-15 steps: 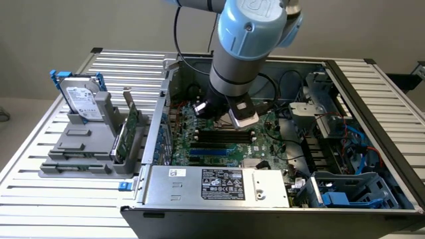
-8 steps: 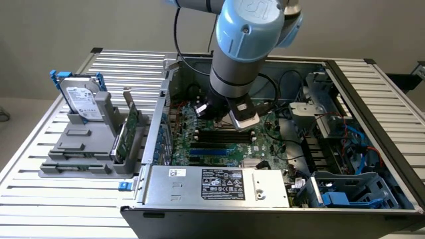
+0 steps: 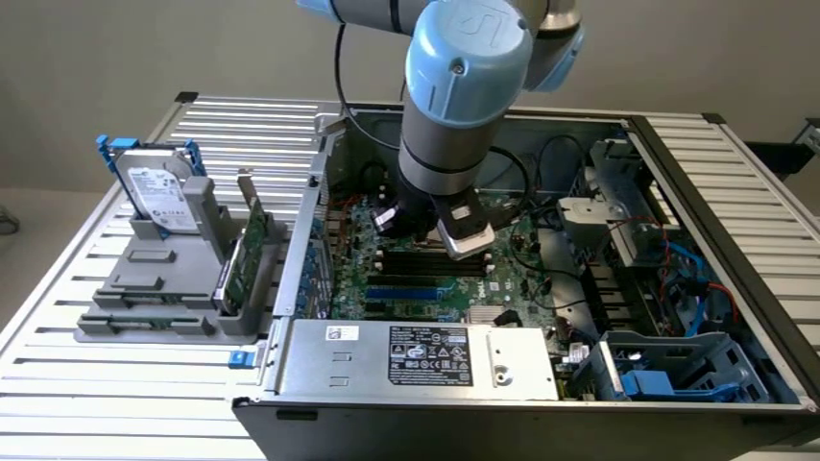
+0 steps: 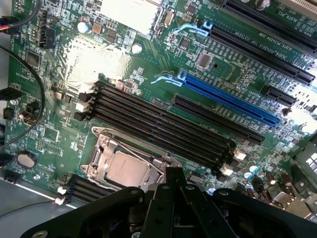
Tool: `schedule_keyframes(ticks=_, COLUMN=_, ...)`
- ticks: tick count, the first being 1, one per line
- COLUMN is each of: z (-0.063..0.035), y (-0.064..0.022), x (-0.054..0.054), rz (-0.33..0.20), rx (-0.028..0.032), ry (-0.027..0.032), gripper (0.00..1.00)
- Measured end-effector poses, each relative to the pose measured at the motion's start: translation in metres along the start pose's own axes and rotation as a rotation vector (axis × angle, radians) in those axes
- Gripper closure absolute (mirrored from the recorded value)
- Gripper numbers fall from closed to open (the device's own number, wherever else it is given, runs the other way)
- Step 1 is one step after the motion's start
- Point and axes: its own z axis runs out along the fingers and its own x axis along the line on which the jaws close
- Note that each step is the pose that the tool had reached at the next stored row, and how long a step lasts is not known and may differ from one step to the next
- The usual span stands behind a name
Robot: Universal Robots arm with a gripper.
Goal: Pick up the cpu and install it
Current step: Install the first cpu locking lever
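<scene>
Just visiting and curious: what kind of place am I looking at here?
Probably a robotics test bench for computer assembly: an open grey desktop computer case lies on a slatted metal table, with a blue-jointed robot arm over its green motherboard.

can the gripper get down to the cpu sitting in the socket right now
Probably yes. The cpu lies uncovered in its socket, with the gripper right above its edge.

You've got soft, even room light in the exterior view, with the inside of the computer case (image 3: 602, 288) sitting darker. In the wrist view, glare blows out patches of the motherboard (image 4: 59, 148), especially around a white heatsink (image 4: 131, 15), and the hand (image 4: 171, 208) up close looks soft and dark.
</scene>
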Motion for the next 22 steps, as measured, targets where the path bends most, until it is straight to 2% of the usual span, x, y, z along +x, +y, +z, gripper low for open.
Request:
schedule_keyframes(ticks=4, z=0.0016, y=0.0, x=-0.002, rz=0.0, rx=-0.0012, ry=-0.0011, gripper=0.89)
schedule_keyframes(ticks=7, z=0.0025, y=0.0, x=-0.002, rz=0.002, rx=0.001, ry=-0.0054, gripper=0.89)
schedule_keyframes(ticks=16, z=0.0079, y=0.0015, x=-0.003, rz=0.011, rx=0.0053, ry=-0.0299, gripper=0.89)
schedule_keyframes(ticks=17, z=0.0107, y=0.0015, x=-0.003, rz=0.013, rx=0.0068, ry=-0.0357, gripper=0.89)
schedule_keyframes(ticks=22, z=0.0146, y=0.0003, x=-0.002, rz=0.014, rx=0.007, ry=-0.0359, gripper=0.89)
